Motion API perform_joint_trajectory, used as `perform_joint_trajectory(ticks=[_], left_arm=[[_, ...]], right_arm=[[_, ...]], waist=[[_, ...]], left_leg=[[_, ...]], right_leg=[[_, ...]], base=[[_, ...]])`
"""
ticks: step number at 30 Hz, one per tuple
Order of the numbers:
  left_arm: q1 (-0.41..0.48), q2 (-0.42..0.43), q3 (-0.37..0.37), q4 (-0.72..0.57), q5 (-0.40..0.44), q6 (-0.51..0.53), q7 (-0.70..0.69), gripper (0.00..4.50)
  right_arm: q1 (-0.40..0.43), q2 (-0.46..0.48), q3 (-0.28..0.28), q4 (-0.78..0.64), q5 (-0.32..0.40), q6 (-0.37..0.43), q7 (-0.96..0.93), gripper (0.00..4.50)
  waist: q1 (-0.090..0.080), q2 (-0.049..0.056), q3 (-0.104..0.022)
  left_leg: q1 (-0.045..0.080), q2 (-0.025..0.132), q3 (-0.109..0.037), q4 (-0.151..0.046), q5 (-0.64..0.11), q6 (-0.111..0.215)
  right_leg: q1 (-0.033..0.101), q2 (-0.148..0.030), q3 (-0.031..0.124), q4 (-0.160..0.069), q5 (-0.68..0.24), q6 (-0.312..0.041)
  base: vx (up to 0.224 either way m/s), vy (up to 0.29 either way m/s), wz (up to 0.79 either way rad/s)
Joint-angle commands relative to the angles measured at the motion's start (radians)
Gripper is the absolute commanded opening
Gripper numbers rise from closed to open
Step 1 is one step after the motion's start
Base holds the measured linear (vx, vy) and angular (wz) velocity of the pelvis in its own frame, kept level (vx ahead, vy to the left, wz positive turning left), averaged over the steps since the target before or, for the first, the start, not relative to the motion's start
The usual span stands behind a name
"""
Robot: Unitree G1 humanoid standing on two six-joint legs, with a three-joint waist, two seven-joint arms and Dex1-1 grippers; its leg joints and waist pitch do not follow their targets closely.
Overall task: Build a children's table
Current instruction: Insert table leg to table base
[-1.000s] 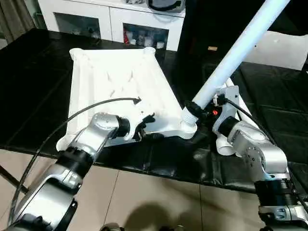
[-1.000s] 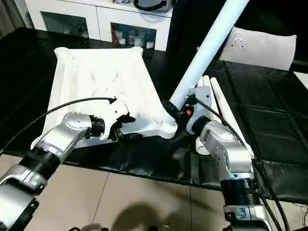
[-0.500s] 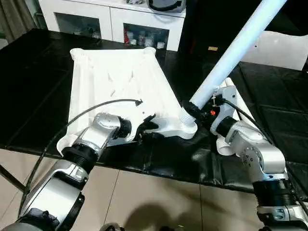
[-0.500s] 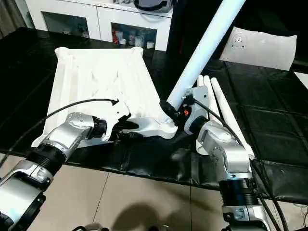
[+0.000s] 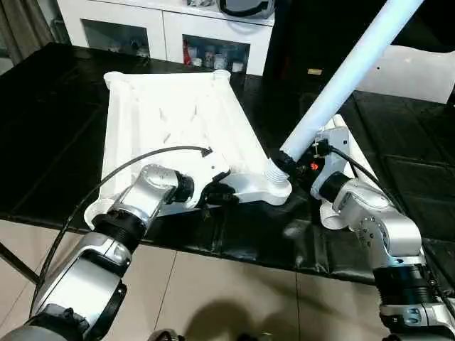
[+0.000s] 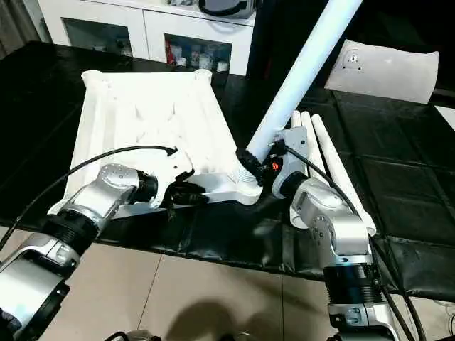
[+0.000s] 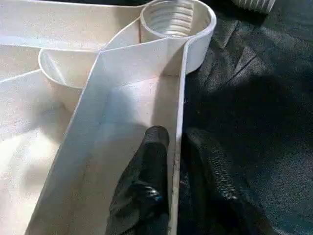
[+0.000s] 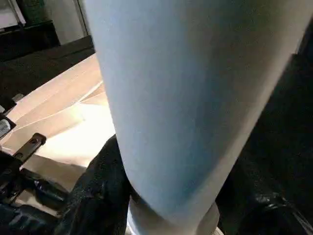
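Observation:
The white tabletop (image 5: pixel 170 114) lies upside down on the black mat, ribbed underside up. My left gripper (image 5: pixel 220 193) is at its near rim, a short way left of the near right corner socket (image 5: pixel 277 188). In the left wrist view the two black fingers (image 7: pixel 151 161) stand one on each side of the thin rim wall, shut on it, with the threaded socket (image 7: pixel 177 17) just beyond. My right gripper (image 5: pixel 288 158) is shut on a long white leg (image 5: pixel 341 78) near its threaded end. The leg tilts up to the right, its threaded end held in the air near that socket.
Other white legs (image 6: pixel 320 153) lie side by side on the mat to the right of my right arm. A white cabinet (image 5: pixel 163 21) stands behind the mat and a white slab (image 6: pixel 387 71) lies at the back right. The mat's front edge (image 5: pixel 234 249) drops to a tiled floor.
The left gripper's fingers have closed together onto the tabletop's near rim. The leg and the right gripper have stayed almost where they were.

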Motion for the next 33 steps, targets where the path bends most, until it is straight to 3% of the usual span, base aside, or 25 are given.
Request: perform_joint_trajectory(ticks=[1,5,10,15,22,25,31,33], left_arm=[[-0.013,-0.005,-0.009,0.008,0.017,-0.011,-0.002,0.46],[-0.014,-0.001,-0.025,0.016,0.043,-0.025,-0.004,0.04],[-0.013,-0.002,-0.032,0.025,0.065,-0.034,-0.015,0.00],[-0.005,0.004,-0.046,0.017,0.082,-0.037,-0.048,0.00],[0.050,0.071,-0.049,-0.077,0.055,-0.117,-0.206,0.00],[0.052,0.076,-0.039,-0.080,0.055,-0.122,-0.200,0.00],[0.049,0.046,0.040,-0.073,0.019,-0.100,-0.118,0.00],[0.054,0.046,0.038,-0.081,0.031,-0.112,-0.110,0.46]], right_arm=[[0.009,-0.002,0.000,-0.025,-0.006,-0.002,-0.001,1.93],[0.006,-0.003,0.002,-0.023,-0.007,-0.001,0.002,1.93],[0.002,-0.005,0.005,-0.019,-0.006,0.001,0.009,1.93],[0.000,-0.007,0.009,-0.017,-0.006,0.003,0.016,1.93],[-0.006,-0.013,0.012,-0.017,-0.006,0.007,0.028,1.93],[-0.006,-0.014,0.013,-0.016,-0.007,0.007,0.031,1.93],[-0.001,-0.010,0.022,-0.013,-0.010,0.007,0.034,1.93],[-0.001,-0.010,0.022,-0.019,-0.010,0.012,0.035,1.93]], waist=[[0.001,0.022,-0.082],[0.001,0.021,-0.082],[0.001,0.022,-0.084],[0.001,0.023,-0.083],[0.001,0.020,-0.083],[0.000,0.022,-0.082],[0.000,0.016,-0.079],[0.000,0.014,-0.078]], left_leg=[[0.004,0.091,-0.034,-0.080,-0.063,0.032],[0.003,0.090,-0.034,-0.080,-0.064,0.033],[0.003,0.092,-0.034,-0.079,-0.057,0.033],[0.004,0.092,-0.034,-0.080,-0.058,0.033],[0.005,0.095,-0.033,-0.083,-0.053,0.030],[0.006,0.095,-0.032,-0.083,-0.057,0.025],[0.005,0.091,-0.029,-0.082,-0.072,0.025],[0.004,0.089,-0.029,-0.083,-0.070,0.030]], right_leg=[[0.073,-0.135,0.086,-0.084,-0.306,-0.080],[0.074,-0.135,0.086,-0.084,-0.306,-0.079],[0.075,-0.137,0.087,-0.081,-0.284,-0.088],[0.073,-0.136,0.088,-0.081,-0.285,-0.091],[0.073,-0.138,0.090,-0.076,-0.271,-0.102],[0.073,-0.139,0.091,-0.076,-0.275,-0.104],[0.071,-0.137,0.088,-0.084,-0.334,-0.079],[0.070,-0.136,0.088,-0.088,-0.348,-0.068]], base=[[0.000,0.000,0.00],[0.000,0.000,0.00],[0.000,0.000,0.00],[0.000,0.000,0.00],[0.000,0.000,0.00],[0.000,0.000,0.00],[0.000,0.000,0.00],[0.000,0.000,0.00]])
